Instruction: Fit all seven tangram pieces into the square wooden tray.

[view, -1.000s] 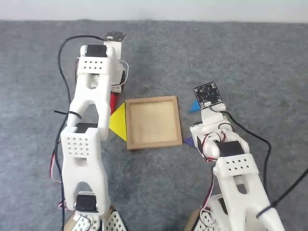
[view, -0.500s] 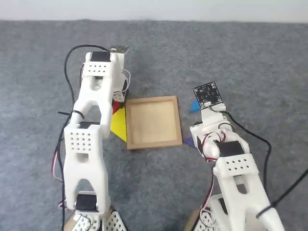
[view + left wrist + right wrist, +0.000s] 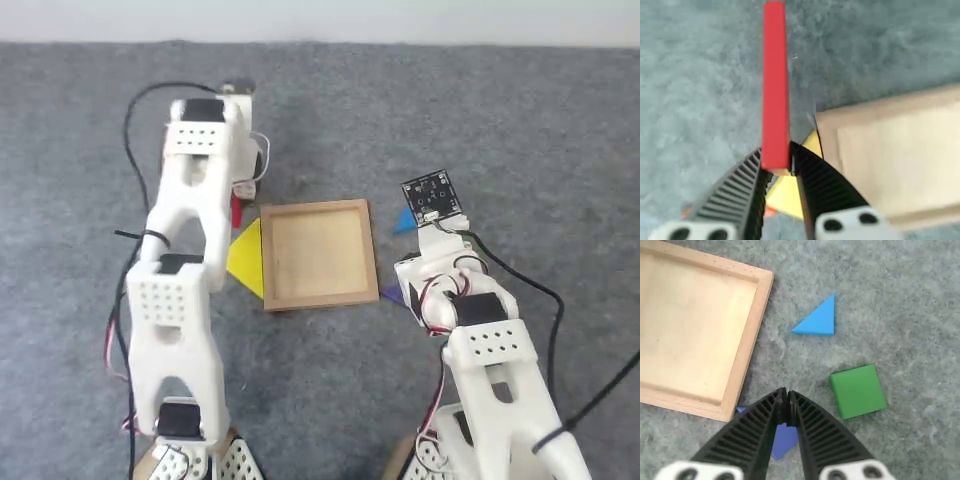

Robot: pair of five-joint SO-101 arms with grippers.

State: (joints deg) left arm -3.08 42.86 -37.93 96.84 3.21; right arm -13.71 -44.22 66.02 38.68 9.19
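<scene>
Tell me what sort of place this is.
Probably a robotics test bench: grey felt-like table covering, white left arm and right arm side by side, and a wooden tray with a yellow piece beside it.

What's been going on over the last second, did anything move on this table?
The left gripper, clamped on the red piece, swung in toward the wooden tray, then back away from it, ending about where it began. The right gripper, the tray, the yellow triangle and the blue triangle stayed put.

At least six tangram pieces (image 3: 858,391), one tray (image 3: 315,206), two arms (image 3: 185,260)
</scene>
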